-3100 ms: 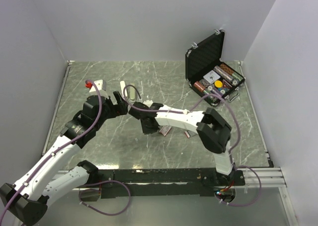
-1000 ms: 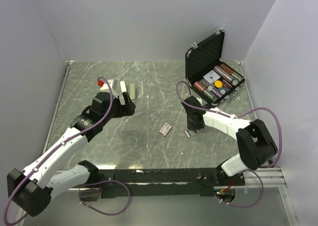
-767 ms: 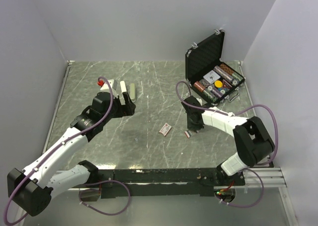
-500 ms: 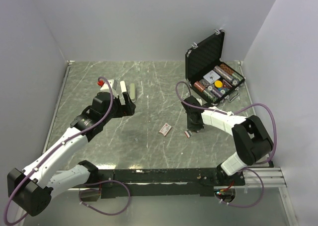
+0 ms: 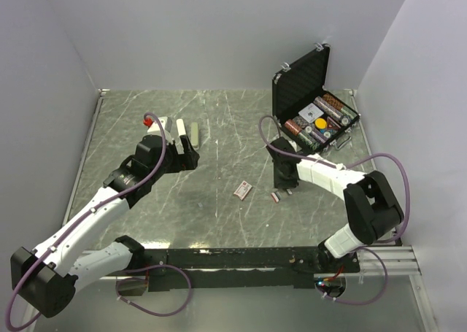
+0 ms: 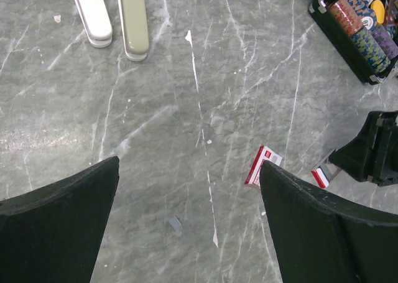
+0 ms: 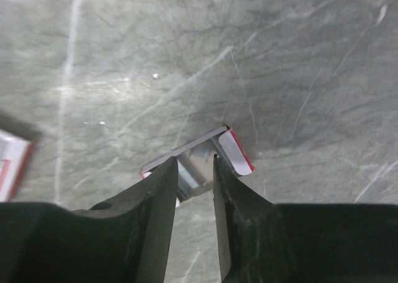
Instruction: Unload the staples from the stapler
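Observation:
Two closed staplers lie side by side, one white [image 5: 180, 130] [image 6: 93, 12] and one olive [image 5: 195, 133] [image 6: 132, 18]. My left gripper [image 5: 188, 154] [image 6: 188, 165] is wide open and empty, just in front of them. One tiny grey staple strip [image 6: 175, 223] lies on the table between its fingers. My right gripper [image 5: 284, 189] [image 7: 194, 160] hangs over a small open red-edged box [image 5: 275, 196] [image 7: 235, 152], fingers narrowly apart. A ribbed grey staple strip [image 7: 188, 176] lies in that box against the left finger, not clamped.
A pink-and-white flat box [image 5: 242, 190] [image 6: 263, 166] lies left of the right gripper. An open black case of poker chips [image 5: 315, 106] [image 6: 354, 28] stands at the back right. Grey walls close in the marble table [image 5: 219, 215].
About three seconds ago both grippers met left of centre. The right gripper has since swung right to the small box and has barely shifted in the last second. The left arm stays still.

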Tool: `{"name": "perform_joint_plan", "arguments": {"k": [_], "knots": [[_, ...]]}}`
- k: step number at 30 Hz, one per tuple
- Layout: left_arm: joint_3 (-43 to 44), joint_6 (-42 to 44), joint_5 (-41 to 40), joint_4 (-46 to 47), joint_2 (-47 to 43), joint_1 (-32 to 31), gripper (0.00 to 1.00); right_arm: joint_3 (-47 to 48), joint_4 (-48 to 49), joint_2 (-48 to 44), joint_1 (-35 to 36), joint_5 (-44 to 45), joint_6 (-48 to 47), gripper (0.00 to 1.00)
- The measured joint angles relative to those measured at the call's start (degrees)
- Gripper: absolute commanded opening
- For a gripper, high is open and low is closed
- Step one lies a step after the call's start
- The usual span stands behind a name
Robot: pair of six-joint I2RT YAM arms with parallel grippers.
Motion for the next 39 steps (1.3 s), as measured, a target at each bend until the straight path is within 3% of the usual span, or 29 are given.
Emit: {"name": "perform_joint_plan", "arguments": {"k": [8, 14, 20, 26, 39], "knots": [[0.0, 0.0, 0.1, 0.0, 0.0, 0.0, 0.99, 5.6, -1.8, -3.3, 1.1, -0.8, -0.7, 0.45], [0.0, 0.0, 0.0, 0.0, 0.0, 0.0, 0.99, 12.2, -2.3, -2.9, 7.6, -3.7, -1.6, 0.49], [0.0, -0.2, -0.9, -0.1, -0.3, 0.3, 0.99, 17.1, 0.1, 2.2, 16.0, -9.0, -0.3, 0.54], [0.0, -0.4, -5.3, -1.3, -4.1, 0.7, 0.97, 18.2, 3.6, 8.2, 19.3, -15.6, 1.7, 0.56], [0.0, -1.3, -14.3, -6.2, -14.3, 0.8, 0.97, 34.1, 3.0, 22.5, 28.4, -18.5, 1.1, 0.59]]}}
